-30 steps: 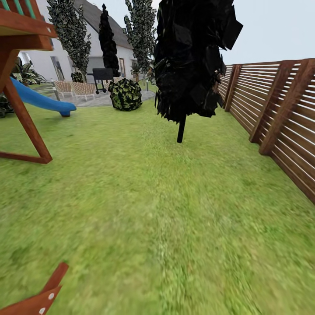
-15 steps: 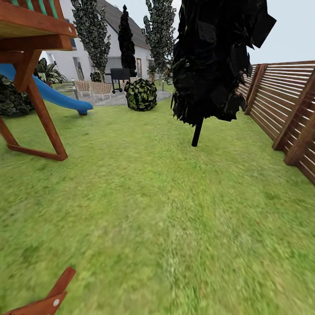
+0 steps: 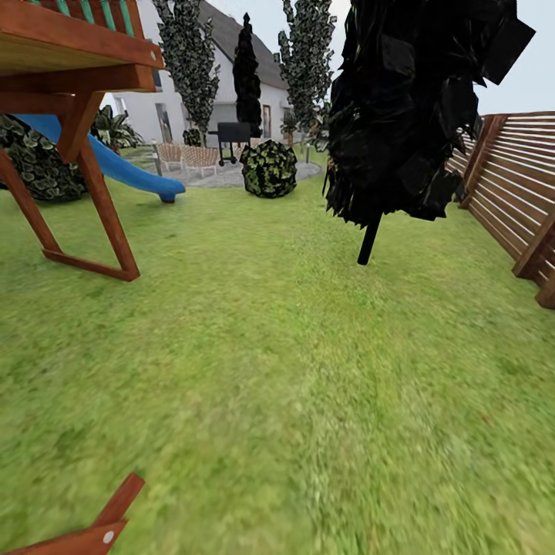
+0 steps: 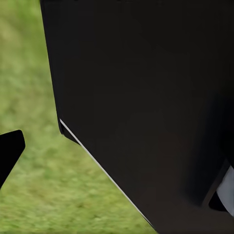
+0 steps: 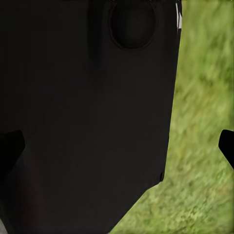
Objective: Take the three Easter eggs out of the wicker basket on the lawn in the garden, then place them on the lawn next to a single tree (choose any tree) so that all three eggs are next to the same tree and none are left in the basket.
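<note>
robot's just rolling over the lawn [image 3: 254, 362], with the wooden playset [image 3: 85, 154] on the left, the blue slide [image 3: 131, 171] beside it, the black-leaved tree [image 3: 420, 116] and the fence [image 3: 512, 193] on the right. no basket or eggs around here, so nothing to say on contents, and i can't tell either pincer's state. my guess at the risk: clipping that playset leg while driving.

The head camera looks forward and slightly down across the broad green grass lawn [image 3: 254, 370], toward a distant white house [image 3: 223, 96] at upper left. Both wrist cameras sit close against a black robot body panel [image 4: 146, 97] (grass [image 5: 204, 146] at each frame's edge, shared with the head view).
</note>
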